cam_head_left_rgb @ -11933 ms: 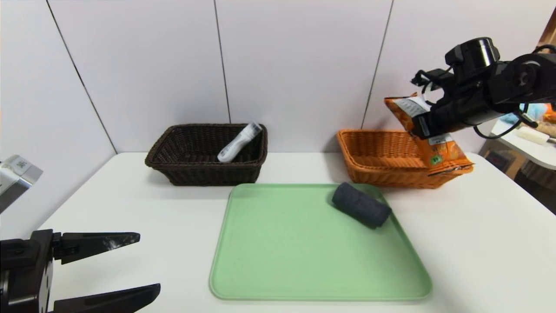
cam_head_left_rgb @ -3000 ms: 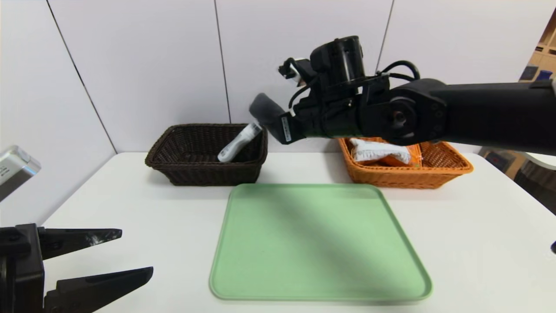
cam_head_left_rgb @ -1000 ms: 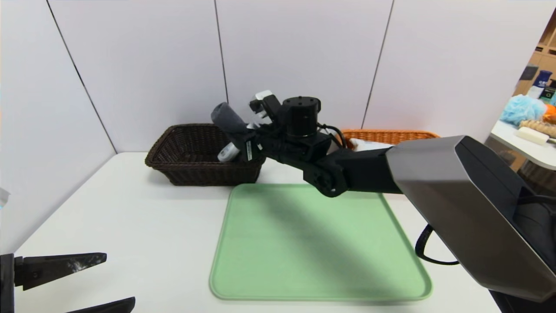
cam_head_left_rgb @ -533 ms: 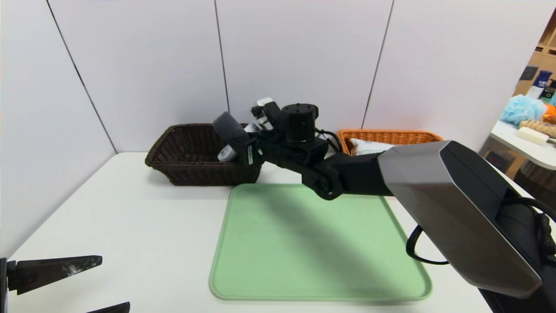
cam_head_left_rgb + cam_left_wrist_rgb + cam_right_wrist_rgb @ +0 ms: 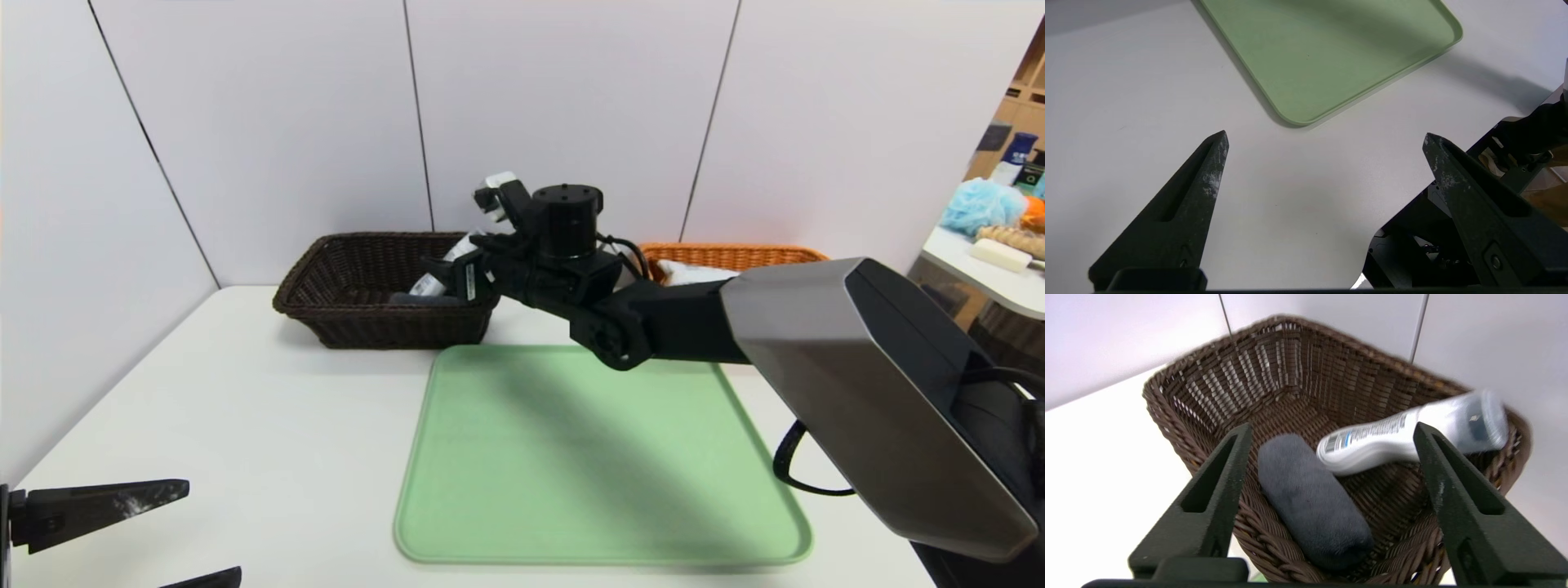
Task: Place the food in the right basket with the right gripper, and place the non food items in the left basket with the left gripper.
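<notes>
The left basket is dark brown and stands at the back left of the table. Inside it lie the grey cloth roll and the white tube, whose capped end leans on the rim. My right gripper hangs open just above the basket's right end, with the roll lying free below its fingers. The right basket is orange and largely hidden behind my right arm. A pale part of the food packet shows in it. My left gripper is open and holds nothing, well above the table's near left corner.
A bare green tray lies mid-table. My right arm with its grey shell reaches across the tray's far right part. A side table with toiletries stands beyond the right edge. White wall panels close the back.
My right gripper has opened and let go of the grey cloth roll, which has dropped into the dark brown basket. The left gripper has stayed put.
</notes>
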Tool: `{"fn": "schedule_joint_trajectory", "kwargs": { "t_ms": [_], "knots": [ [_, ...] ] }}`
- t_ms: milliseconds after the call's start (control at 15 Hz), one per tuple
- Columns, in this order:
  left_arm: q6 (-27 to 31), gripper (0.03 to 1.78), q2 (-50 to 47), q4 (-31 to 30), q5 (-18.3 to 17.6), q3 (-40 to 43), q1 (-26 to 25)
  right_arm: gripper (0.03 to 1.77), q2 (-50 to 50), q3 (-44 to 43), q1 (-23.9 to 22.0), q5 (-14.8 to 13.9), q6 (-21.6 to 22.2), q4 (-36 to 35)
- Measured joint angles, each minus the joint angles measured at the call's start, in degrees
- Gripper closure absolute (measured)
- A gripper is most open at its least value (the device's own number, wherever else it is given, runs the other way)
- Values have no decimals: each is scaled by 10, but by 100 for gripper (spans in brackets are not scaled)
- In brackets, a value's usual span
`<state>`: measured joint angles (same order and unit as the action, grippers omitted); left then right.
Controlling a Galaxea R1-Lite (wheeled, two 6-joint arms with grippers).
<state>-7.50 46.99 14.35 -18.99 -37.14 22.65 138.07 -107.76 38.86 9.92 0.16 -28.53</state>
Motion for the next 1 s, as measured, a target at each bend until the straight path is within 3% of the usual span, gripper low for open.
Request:
{"fn": "schedule_joint_trajectory", "kwargs": {
  "t_ms": [400,600,1000],
  "knots": [
    [0,12,-3,-3,1,-3,0,24,-67,15,-44,-19,-6,27],
    [1,12,-6,-4,1,-5,0,19,-118,37,-63,-31,-34,49],
    [1,12,-21,-3,1,-7,0,14,-253,140,-97,-80,-70,127]
  ]
}}
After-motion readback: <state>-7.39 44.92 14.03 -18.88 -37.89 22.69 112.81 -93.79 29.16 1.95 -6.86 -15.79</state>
